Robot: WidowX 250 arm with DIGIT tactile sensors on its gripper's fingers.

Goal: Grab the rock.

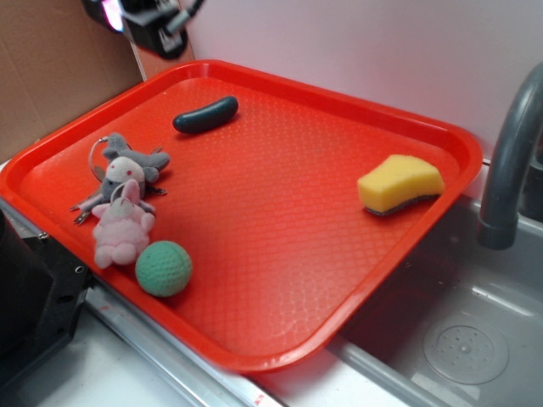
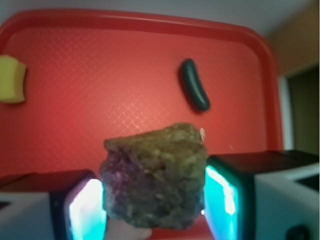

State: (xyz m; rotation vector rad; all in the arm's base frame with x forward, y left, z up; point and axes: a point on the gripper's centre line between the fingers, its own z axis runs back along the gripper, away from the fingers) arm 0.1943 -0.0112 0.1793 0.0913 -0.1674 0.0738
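Exterior view: gripper (image 1: pixel 159 24) sat high above the far left corner of the red tray (image 1: pixel 280 348), only partly in frame; no rock was visible on the tray, which carried a dark pickle-shaped object (image 1: pixel 205 114). Wrist view: rock (image 2: pixel 154 176) lay directly between the jaws, which were clamped against its left and right flanks, well above the tray.

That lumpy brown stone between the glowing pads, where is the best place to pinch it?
Across its broad middle, as the gripper appears to do now: one of the jaws on each flank of the rock, coming from above. Its sides there look fairly steep, whereas the top narrows to a sloped ridge that would likely slip out of a pinch.
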